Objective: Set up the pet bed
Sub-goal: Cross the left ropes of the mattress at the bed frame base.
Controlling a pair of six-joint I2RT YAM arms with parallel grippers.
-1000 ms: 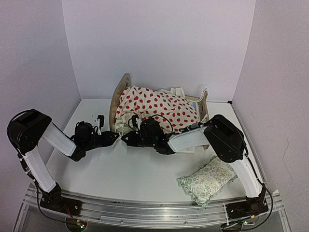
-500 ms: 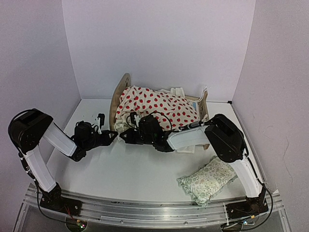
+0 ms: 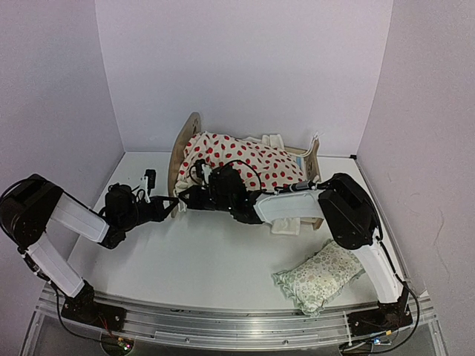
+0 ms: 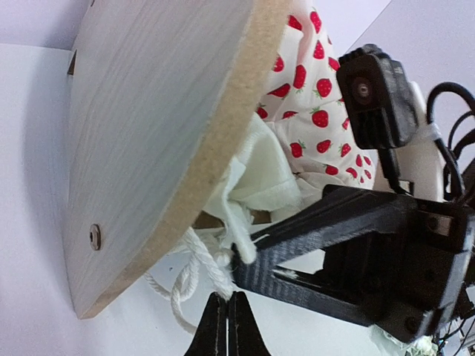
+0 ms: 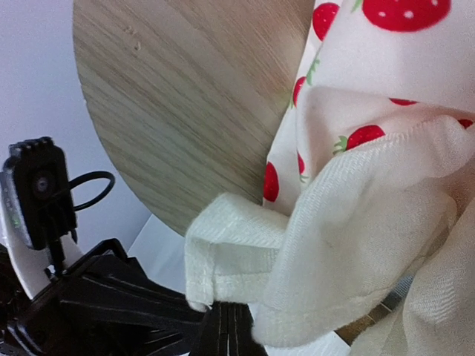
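Note:
The pet bed (image 3: 182, 148) stands at the back, its light-wood headboard (image 4: 148, 133) on the left and its footboard (image 3: 314, 159) on the right. A cream cushion (image 3: 241, 165) with red dots lies heaped on it. My left gripper (image 4: 226, 302) is at the headboard's near lower corner, shut on a white cord (image 4: 194, 256) that hangs there. My right gripper (image 5: 231, 315) is tip to tip with it, shut on a cream corner (image 5: 230, 252) of the cushion's edge. In the top view the two grippers, left (image 3: 169, 203) and right (image 3: 185, 199), meet beside the headboard.
A small green floral pillow (image 3: 320, 274) lies on the table at the front right. White walls close in the back and both sides. The right forearm (image 3: 289, 208) stretches along the bed's near side.
The left gripper has shut and risen a little at the headboard's corner. The right gripper has shifted left and back toward the headboard with the cushion's corner.

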